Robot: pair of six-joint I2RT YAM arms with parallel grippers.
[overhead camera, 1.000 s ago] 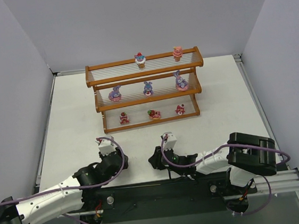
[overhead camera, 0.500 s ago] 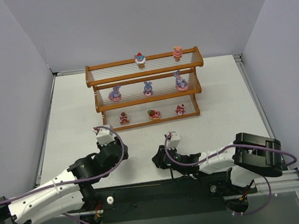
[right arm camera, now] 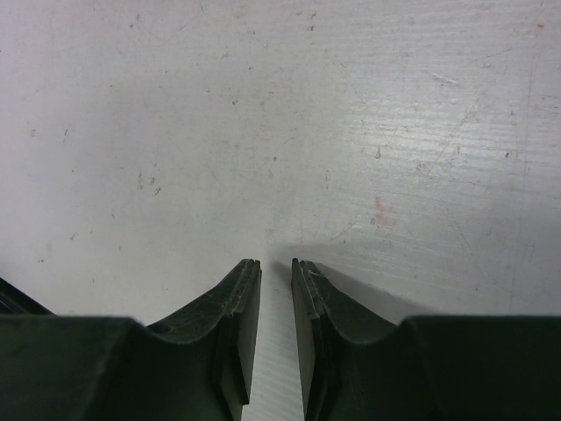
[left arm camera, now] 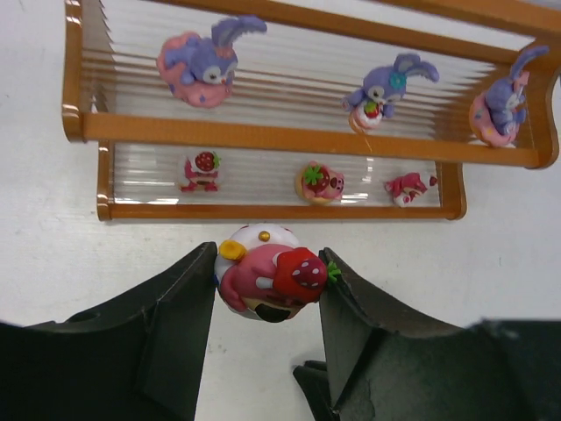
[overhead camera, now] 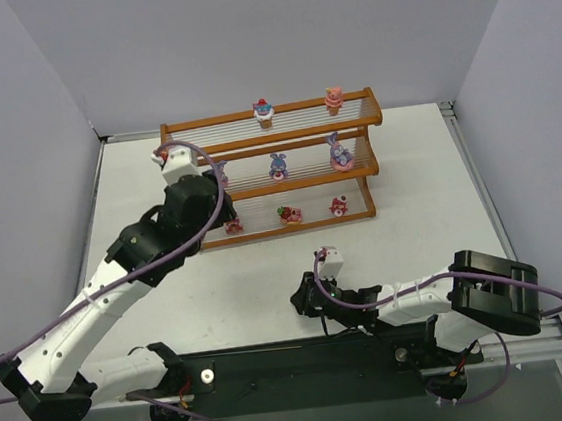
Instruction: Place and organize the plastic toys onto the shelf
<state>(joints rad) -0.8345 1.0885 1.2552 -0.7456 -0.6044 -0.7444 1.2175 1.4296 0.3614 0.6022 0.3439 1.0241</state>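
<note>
The shelf stands at the back of the table, with two toys on its top tier. In the left wrist view its frame shows three purple bunnies on the middle tier and three small red-pink cakes on the bottom tier. My left gripper is shut on a pink cupcake toy with a strawberry, held above the table in front of the bottom tier. In the top view the left gripper is over the shelf's left end. My right gripper is shut and empty, low over bare table.
Grey walls close the table on the left, back and right. The left arm stretches diagonally across the left half of the table. The right arm lies folded along the near edge.
My left arm has swung up and forward from the near edge to the shelf's left end, carrying the cupcake toy. The right arm has barely shifted.
</note>
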